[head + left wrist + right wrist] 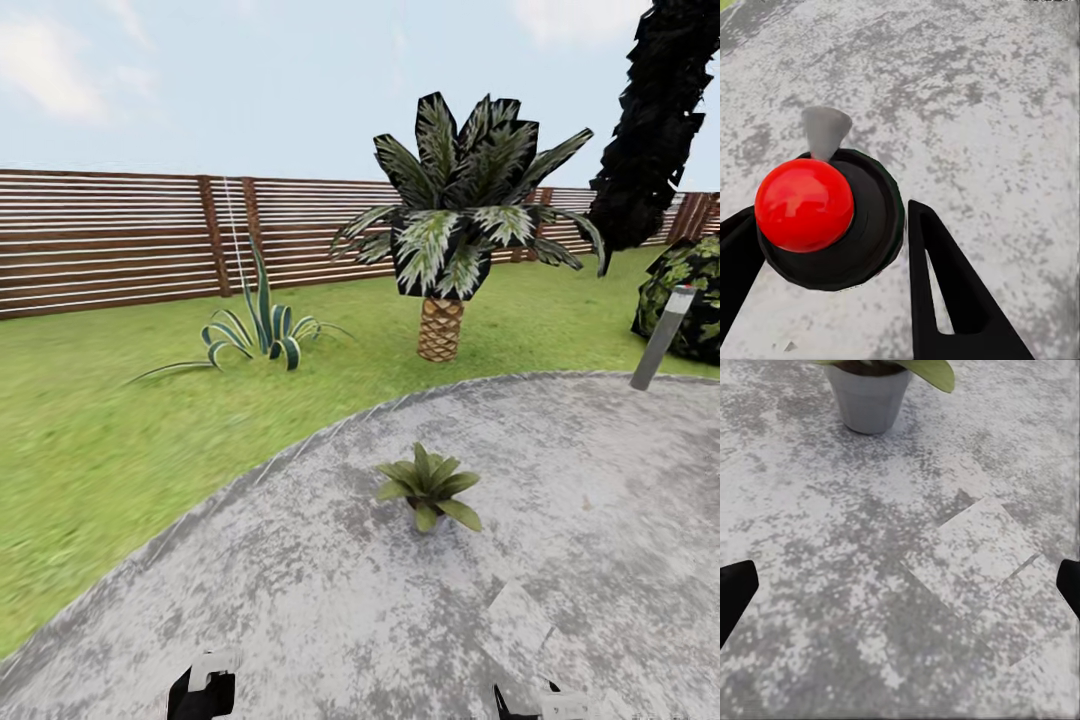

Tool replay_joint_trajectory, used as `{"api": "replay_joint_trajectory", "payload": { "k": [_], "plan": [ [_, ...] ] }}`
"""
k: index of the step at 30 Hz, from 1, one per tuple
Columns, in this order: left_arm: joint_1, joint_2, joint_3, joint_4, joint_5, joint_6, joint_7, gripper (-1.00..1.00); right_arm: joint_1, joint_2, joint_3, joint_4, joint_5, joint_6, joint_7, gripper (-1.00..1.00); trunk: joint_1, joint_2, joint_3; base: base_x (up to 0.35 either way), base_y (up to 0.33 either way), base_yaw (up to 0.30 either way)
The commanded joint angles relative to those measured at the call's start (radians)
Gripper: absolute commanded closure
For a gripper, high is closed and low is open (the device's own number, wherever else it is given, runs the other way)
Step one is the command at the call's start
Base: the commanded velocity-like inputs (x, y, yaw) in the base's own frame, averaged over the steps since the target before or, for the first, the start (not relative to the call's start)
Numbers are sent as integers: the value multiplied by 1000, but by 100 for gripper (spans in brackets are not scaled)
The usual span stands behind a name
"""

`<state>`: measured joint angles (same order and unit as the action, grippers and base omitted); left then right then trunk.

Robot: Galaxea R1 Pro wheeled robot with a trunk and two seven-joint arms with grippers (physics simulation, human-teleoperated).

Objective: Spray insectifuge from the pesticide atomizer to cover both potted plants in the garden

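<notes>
One potted plant [428,488], a low green rosette, stands on the grey paved circle [300,600] just ahead of me. The right wrist view shows its grey pot [868,397] with a leaf over the rim. My left gripper [832,214] is shut on the pesticide atomizer [862,232], seen from above as a dark round body with a grey nozzle and a red ball on top. In the head view the left gripper [203,692] sits at the lower edge. My right gripper [900,585] is open and holds nothing, hovering over the paving short of the pot; it appears low in the head view [535,700].
Green lawn [120,440] surrounds the paving, closed off by a brown slat fence [110,240]. A striped agave [262,330] and a palm [440,300] grow on the grass beyond the plant. A grey bollard light [662,337] and a dark bush [690,295] stand at the right.
</notes>
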<state>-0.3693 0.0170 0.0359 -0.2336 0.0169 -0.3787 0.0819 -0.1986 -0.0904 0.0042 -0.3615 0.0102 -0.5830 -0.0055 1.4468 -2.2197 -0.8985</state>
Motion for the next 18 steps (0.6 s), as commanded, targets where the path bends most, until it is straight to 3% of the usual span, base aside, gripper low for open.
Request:
{"api": "replay_joint_trajectory", "payload": {
  "k": [1,7,18],
  "plan": [
    [0,0,2,0,1,-3,-1,100,-1,0,0,1,1,-3,-1,-100,0,0,0,91,5,-234],
    [0,0,2,0,1,-3,-1,100,-1,0,0,1,1,-3,-1,-100,0,0,5,204,98,-235],
    [0,0,2,0,1,-3,-1,100,-1,0,0,1,1,-3,1,-100,0,0,7,272,203,-288]
  ]
}}
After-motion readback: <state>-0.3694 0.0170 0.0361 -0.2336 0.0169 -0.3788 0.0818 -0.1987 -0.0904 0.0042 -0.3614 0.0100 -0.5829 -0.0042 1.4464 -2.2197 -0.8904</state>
